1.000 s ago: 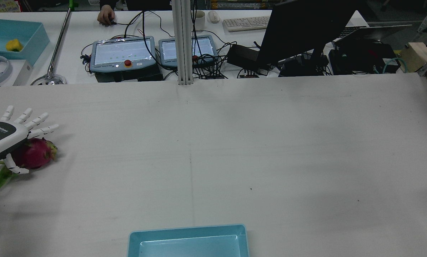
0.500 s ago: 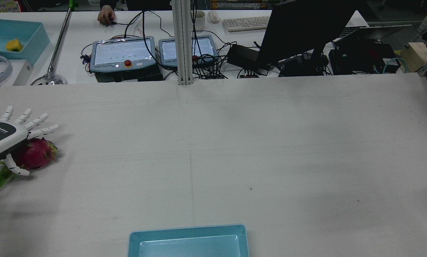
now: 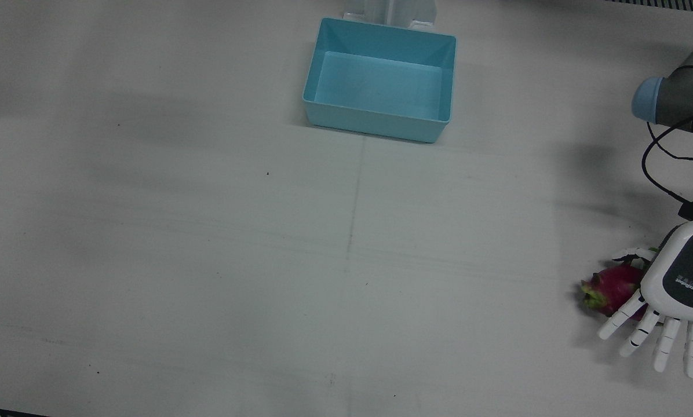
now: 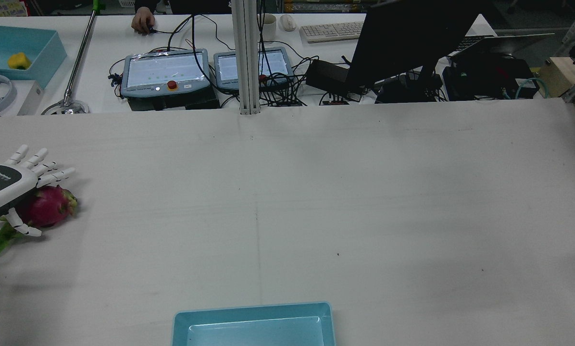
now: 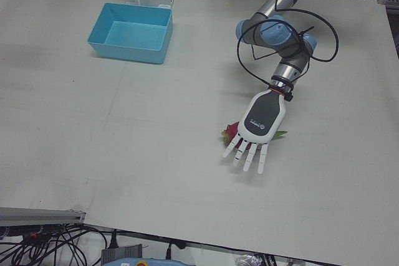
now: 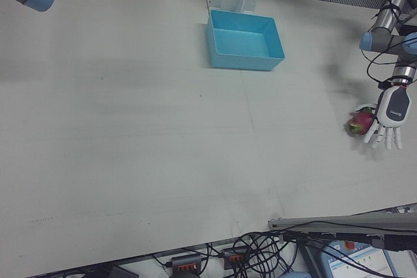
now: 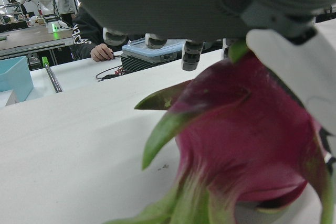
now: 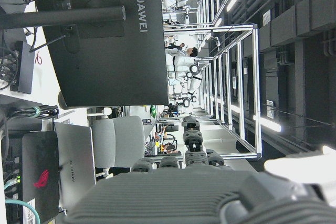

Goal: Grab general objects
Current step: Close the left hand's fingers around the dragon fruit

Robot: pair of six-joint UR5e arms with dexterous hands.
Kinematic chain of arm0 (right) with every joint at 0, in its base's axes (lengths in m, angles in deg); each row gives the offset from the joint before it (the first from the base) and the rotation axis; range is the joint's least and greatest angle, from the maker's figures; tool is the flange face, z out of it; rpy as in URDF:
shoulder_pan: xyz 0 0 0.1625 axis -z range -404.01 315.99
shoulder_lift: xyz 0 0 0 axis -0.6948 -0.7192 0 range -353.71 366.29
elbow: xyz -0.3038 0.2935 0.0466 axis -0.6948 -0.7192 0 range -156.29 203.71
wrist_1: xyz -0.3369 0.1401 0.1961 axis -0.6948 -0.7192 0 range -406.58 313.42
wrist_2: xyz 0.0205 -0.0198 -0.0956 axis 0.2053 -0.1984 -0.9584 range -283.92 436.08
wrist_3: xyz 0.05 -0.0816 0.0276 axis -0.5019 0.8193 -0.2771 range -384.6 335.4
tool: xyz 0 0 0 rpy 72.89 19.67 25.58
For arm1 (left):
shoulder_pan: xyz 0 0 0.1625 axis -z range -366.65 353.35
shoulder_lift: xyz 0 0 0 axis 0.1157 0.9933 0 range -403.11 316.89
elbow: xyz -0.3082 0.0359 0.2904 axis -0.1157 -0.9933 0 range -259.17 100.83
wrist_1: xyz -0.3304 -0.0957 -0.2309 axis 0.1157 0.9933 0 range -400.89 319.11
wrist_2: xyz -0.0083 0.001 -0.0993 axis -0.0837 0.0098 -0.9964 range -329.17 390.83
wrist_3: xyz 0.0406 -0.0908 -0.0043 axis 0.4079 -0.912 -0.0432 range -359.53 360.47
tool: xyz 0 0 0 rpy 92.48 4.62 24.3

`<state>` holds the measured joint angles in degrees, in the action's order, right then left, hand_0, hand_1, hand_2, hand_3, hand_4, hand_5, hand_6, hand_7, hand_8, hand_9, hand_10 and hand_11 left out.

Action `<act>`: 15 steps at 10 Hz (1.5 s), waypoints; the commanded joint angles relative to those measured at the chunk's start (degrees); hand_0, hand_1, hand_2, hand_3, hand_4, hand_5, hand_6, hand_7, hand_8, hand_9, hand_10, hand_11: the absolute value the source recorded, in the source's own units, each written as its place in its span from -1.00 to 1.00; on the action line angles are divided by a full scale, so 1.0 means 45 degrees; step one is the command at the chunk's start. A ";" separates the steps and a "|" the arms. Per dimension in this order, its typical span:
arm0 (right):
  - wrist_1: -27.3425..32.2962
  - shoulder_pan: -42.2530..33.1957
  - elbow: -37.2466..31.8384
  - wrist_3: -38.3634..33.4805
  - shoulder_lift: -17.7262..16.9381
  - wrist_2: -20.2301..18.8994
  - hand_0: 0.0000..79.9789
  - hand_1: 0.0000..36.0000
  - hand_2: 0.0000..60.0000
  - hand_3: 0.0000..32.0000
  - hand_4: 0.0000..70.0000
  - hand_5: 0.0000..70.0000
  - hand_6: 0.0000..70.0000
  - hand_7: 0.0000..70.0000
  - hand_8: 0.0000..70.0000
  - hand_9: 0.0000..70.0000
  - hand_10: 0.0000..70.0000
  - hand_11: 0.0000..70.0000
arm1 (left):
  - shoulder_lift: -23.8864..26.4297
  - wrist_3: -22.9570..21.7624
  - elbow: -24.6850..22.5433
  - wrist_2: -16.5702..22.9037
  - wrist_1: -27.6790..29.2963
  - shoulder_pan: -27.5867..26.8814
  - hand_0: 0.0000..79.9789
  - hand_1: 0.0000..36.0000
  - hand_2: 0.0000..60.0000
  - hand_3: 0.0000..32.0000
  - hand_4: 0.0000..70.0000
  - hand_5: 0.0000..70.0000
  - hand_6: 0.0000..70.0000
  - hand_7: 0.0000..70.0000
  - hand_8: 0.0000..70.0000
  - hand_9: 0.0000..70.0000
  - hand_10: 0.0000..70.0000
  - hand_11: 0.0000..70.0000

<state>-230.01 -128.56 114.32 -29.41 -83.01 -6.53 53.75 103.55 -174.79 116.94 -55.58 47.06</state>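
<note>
Table (image 3: pixel 207 260), wide and white, fills the front view; I am working it remotely. A blue bin (image 3: pixel 379 81) sits at 12 o'clock near the pedestals, nothing in it. My left arm (image 5: pixel 280 35) reaches in from 2 o'clock in the left-front view. At 4 o'clock in the front view, near the table's right edge, my left hand (image 3: pixel 674 289) hovers palm down over a dragon fruit (image 3: pixel 610 288), which lies on the table.

I judge this as the approach step, just before the grasp. The fingers (image 3: pixel 642 336) are spread wide and straight, pointing toward 6 o'clock, and they hold nothing. The fruit lies under the palm's inner edge, toward 9 o'clock from the hand, with the thumb (image 3: pixel 633 253) on its 12 o'clock side. In the left hand view the fruit (image 7: pixel 247 140) fills the frame right under the palm, green scales forward.

Next I would need to curl fingers and thumb round the fruit before lifting.

My right hand's camera shows the lab beyond the hand's open fingers; the hand is empty and idle.
</note>
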 commanded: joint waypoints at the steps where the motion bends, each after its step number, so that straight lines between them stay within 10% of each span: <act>1: 0.0000 0.0000 0.0000 -0.0007 0.0000 0.0000 -1.00 -1.00 -1.00 -1.00 -1.00 -1.00 -1.00 -1.00 -1.00 -1.00 -1.00 -1.00 | 0.0000 0.0043 0.0098 -0.0014 0.0100 0.0000 0.43 0.59 -0.26 -1.00 -0.86 -0.81 -0.80 -0.37 -0.99 -0.92 -1.00 -1.00; 4: 0.0000 0.0000 0.0000 -0.0007 0.0000 0.0000 -1.00 -1.00 -1.00 -1.00 -1.00 -1.00 -1.00 -1.00 -1.00 -1.00 -1.00 -1.00 | 0.0000 0.0043 0.0098 -0.0014 0.0178 0.0000 0.38 0.29 -0.56 -1.00 -0.95 -0.53 -0.64 -0.12 -0.88 -0.87 -0.94 -0.85; 9: 0.0000 0.0000 0.0000 -0.0007 0.0000 0.0000 -1.00 -1.00 -1.00 -1.00 -1.00 -1.00 -1.00 -1.00 -1.00 -1.00 -1.00 -1.00 | -0.0117 0.0159 0.0137 -0.0755 0.0529 -0.0020 0.44 0.22 -0.48 -1.00 -0.70 -0.05 0.02 0.68 -0.28 -0.20 0.33 0.93; 11: 0.0000 0.0000 0.0000 -0.0007 0.0000 0.0000 -1.00 -1.00 -1.00 -1.00 -1.00 -1.00 -1.00 -1.00 -1.00 -1.00 -1.00 -1.00 | -0.0098 0.0140 0.0157 -0.0756 0.0511 -0.0020 0.38 0.09 -0.23 -1.00 -0.53 0.15 0.32 1.00 0.11 0.28 0.91 1.00; 15: 0.0000 0.0000 0.0000 -0.0007 0.0000 0.0000 -1.00 -1.00 -1.00 -1.00 -1.00 -1.00 -1.00 -1.00 -1.00 -1.00 -1.00 -1.00 | -0.0078 0.0140 0.0137 -0.0795 0.0530 -0.0020 0.26 -0.31 0.03 -1.00 -0.09 0.50 0.91 1.00 0.70 0.93 1.00 1.00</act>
<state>-230.01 -128.56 114.32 -29.42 -83.01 -6.54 53.35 104.18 -174.10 113.54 -53.22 47.01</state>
